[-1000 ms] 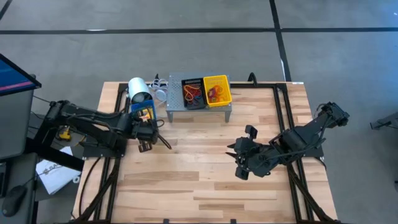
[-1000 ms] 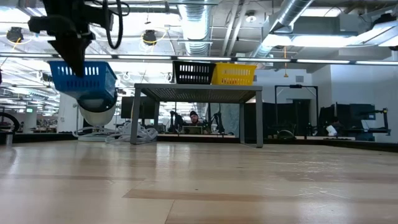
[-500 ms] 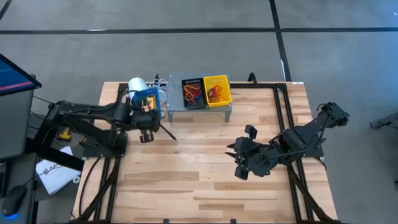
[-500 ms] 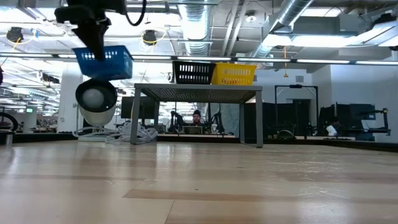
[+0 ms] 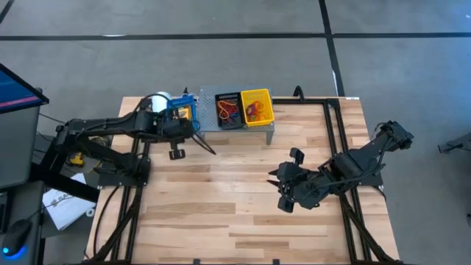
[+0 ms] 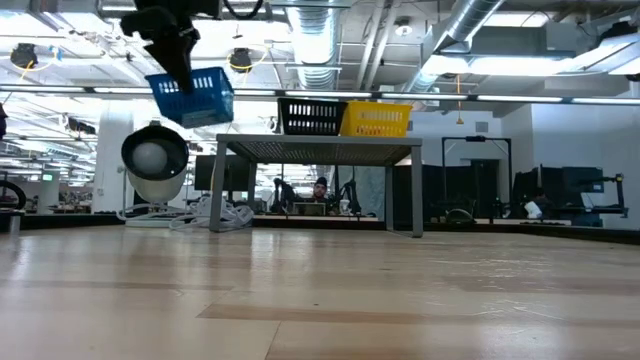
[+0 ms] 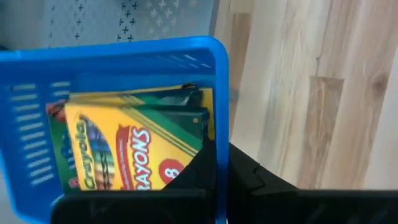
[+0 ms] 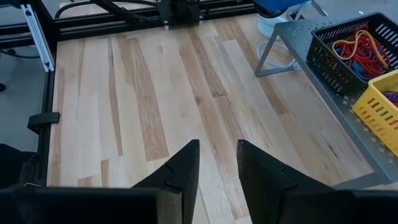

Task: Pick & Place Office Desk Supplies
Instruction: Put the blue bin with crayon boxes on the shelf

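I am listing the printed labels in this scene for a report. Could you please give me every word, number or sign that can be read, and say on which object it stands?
"CRAYONS" - on the front of the crayon box lying in the blue bin.
"8" - in a red circle on the same box.
"Crayola" - brand along the box's side, blurred, only likely.
No other readable text in any view.

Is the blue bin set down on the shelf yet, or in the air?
In the air. The left gripper holds the blue bin by its rim, beside the grey shelf, its base above shelf-top level.
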Tool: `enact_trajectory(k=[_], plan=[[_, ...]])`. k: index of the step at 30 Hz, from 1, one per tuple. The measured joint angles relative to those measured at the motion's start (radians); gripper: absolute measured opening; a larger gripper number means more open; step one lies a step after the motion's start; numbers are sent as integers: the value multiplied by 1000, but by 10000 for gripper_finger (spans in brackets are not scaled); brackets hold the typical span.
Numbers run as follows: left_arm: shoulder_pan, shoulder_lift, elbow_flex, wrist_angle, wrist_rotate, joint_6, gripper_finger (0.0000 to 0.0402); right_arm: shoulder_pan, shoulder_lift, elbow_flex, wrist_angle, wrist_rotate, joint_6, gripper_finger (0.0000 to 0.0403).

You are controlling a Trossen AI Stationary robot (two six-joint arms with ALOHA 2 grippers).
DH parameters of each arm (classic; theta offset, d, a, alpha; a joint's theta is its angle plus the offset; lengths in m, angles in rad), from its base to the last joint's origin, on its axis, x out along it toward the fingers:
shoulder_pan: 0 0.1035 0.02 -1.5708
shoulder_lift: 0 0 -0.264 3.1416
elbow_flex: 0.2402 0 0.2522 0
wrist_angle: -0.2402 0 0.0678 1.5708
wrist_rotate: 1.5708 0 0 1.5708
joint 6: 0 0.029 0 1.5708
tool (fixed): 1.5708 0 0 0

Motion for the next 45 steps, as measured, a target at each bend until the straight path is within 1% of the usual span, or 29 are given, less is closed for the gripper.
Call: enact_trajectory(k=[5, 10, 21, 30, 37, 45], plan=[[36, 33, 2, 41, 27, 63, 0, 0, 0, 0, 1, 0, 0, 103], [55, 81, 13, 52, 29, 98, 0, 0, 0, 0, 4, 0, 0, 103], [66, 175, 136, 76, 35, 174, 0, 0, 0, 0, 9, 0, 3, 103], [134, 175, 138, 92, 104, 197, 0, 0, 0, 0, 19, -4, 2, 103], [149, 222, 138, 112, 127, 228, 0, 0, 0, 0, 25, -14, 2, 103], [157, 263, 139, 148, 121, 258, 0, 0, 0, 0, 33, -27, 3, 103]])
